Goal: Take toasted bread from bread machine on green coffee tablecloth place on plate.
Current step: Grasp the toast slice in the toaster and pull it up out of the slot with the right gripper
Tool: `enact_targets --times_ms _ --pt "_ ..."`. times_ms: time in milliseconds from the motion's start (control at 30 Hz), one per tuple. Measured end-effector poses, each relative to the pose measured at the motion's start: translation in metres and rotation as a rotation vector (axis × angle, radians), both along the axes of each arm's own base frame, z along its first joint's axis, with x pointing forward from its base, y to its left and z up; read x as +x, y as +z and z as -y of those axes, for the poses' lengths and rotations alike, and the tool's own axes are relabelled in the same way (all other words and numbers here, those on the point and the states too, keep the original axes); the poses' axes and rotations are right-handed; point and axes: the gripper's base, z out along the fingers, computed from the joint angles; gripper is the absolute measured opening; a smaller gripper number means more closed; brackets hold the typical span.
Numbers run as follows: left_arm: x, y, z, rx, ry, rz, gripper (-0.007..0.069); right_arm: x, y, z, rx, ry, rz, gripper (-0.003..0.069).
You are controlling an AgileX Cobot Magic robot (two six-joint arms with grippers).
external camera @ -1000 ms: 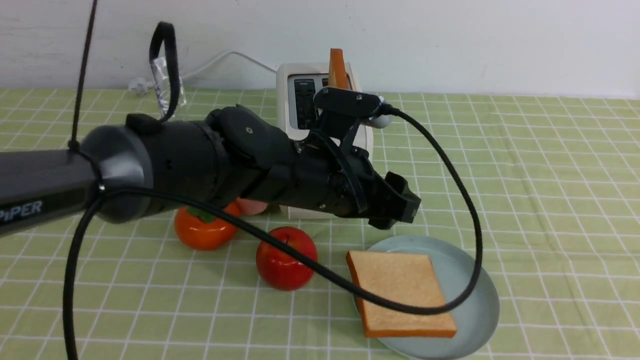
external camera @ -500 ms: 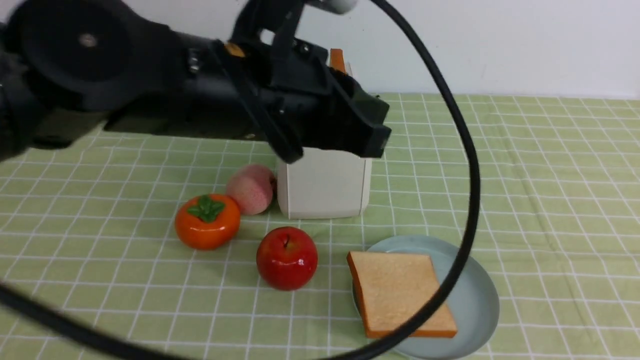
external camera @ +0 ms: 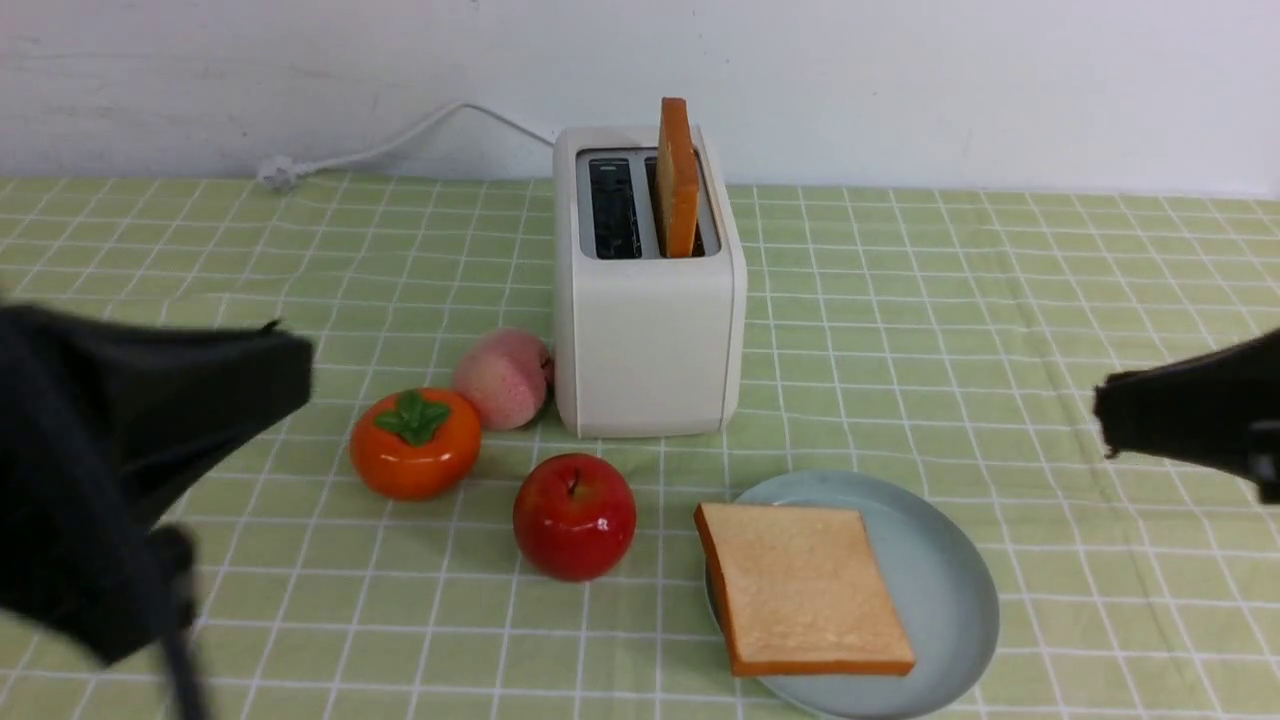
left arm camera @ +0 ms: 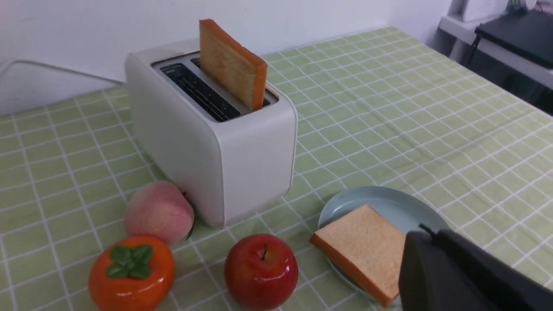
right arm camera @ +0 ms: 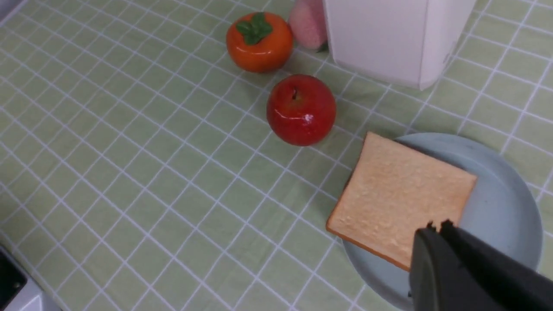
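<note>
The left pincer (external camera: 298,368), stretched across the bread machine (external camera: 645,350) a second ago, is now pulled back and closed, empty. The right pincer (external camera: 1100,415) stays shut, empty too. Between them, nearer the right one, one slice of toasted bread (external camera: 800,585) lies flat on the plate (external camera: 950,600); the other slice (external camera: 677,175) stands in the slot beyond. The green coffee tablecloth (external camera: 1000,300) covers the desk up to a white wall (external camera: 900,70). Only the left wrist view shows dark furniture (left arm camera: 518,34) past the cloth's edge.
</note>
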Motion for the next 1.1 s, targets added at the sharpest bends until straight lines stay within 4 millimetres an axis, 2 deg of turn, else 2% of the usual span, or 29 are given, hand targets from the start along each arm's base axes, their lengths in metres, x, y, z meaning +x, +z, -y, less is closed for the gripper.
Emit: enact_targets --times_ms 33,100,167,333,400,467,500,533,600,633,767,867,967,1100 --pt "-0.002 -0.001 -0.001 -0.004 0.001 0.002 -0.0013 0.003 0.000 -0.003 0.002 0.007 -0.001 0.0003" --pt "-0.022 -0.016 -0.016 -0.047 0.006 0.052 -0.0013 0.025 -0.002 -0.022 -0.001 0.049 0.003 0.0003" --pt "-0.030 -0.027 -0.022 -0.062 0.006 0.069 -0.0013 0.040 -0.002 -0.037 -0.010 0.075 0.015 0.0003" --pt "-0.036 -0.049 -0.026 -0.073 0.008 0.078 -0.0013 0.081 -0.003 -0.082 -0.036 0.089 0.089 0.0020" --pt "-0.036 -0.051 -0.026 -0.071 0.009 0.077 -0.0013 0.103 -0.005 -0.093 -0.032 0.046 0.117 0.0043" --pt "-0.036 -0.051 -0.026 -0.071 0.009 0.078 -0.0013 0.113 -0.006 -0.097 -0.032 0.023 0.131 0.0059" --pt "-0.036 -0.051 -0.026 -0.075 0.009 0.082 -0.0013 0.126 -0.009 -0.101 -0.038 -0.004 0.156 0.0097" --pt "-0.036 -0.051 -0.026 -0.076 0.009 0.084 -0.0013 0.130 -0.010 -0.102 -0.040 -0.010 0.163 0.0108" --pt "-0.036 -0.050 -0.026 -0.084 0.009 0.094 -0.0013 0.156 -0.019 -0.113 -0.046 -0.043 0.187 0.0206" --pt "-0.036 -0.050 -0.026 -0.085 0.009 0.096 -0.0013 0.156 -0.017 -0.113 -0.042 -0.044 0.194 0.0216" --pt "-0.035 -0.050 -0.026 -0.087 0.010 0.099 -0.0013 0.192 -0.035 -0.131 -0.044 -0.069 0.215 0.0433" --pt "-0.036 -0.050 -0.026 -0.095 0.008 0.093 -0.0013 0.214 -0.050 -0.140 -0.030 -0.101 0.251 0.0552" --pt "-0.036 -0.050 -0.026 -0.098 0.007 0.091 -0.0013 0.230 -0.061 -0.145 -0.004 -0.145 0.311 0.0588" --pt "-0.036 -0.050 -0.026 -0.099 0.007 0.090 -0.0013 0.246 -0.078 -0.145 0.007 -0.191 0.350 0.0543"
